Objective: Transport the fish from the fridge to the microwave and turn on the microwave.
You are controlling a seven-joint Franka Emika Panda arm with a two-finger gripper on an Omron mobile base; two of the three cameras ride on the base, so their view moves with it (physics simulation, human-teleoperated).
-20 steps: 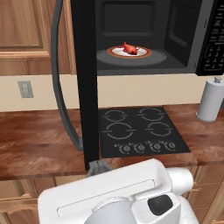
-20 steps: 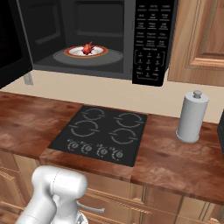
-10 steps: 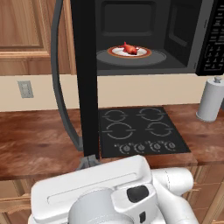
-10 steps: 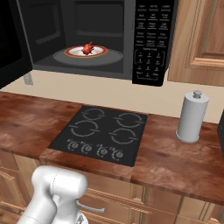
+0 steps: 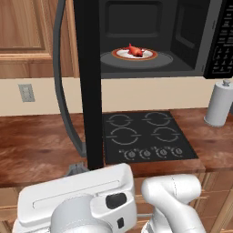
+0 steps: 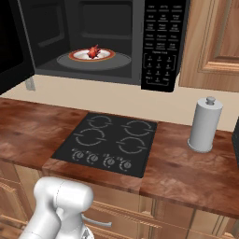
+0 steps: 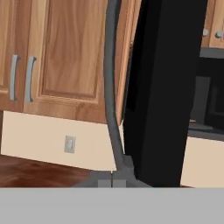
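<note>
Arm head rises at lower left of the left base view, gripper (image 7: 111, 180) pressed together by the door (image 5: 88, 86) handle (image 7: 112, 87); fish (image 5: 135, 49) sits plated in the microwave (image 6: 161, 42) (door closing seems next).

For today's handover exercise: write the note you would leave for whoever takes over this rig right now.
Gripper: jaws shut, holding nothing, low beside the open door's handle.
Fish: on a plate on the turntable inside the microwave.
Done: fish delivered to the microwave.
Left: swing the door shut, then start it at the keypad.
</note>
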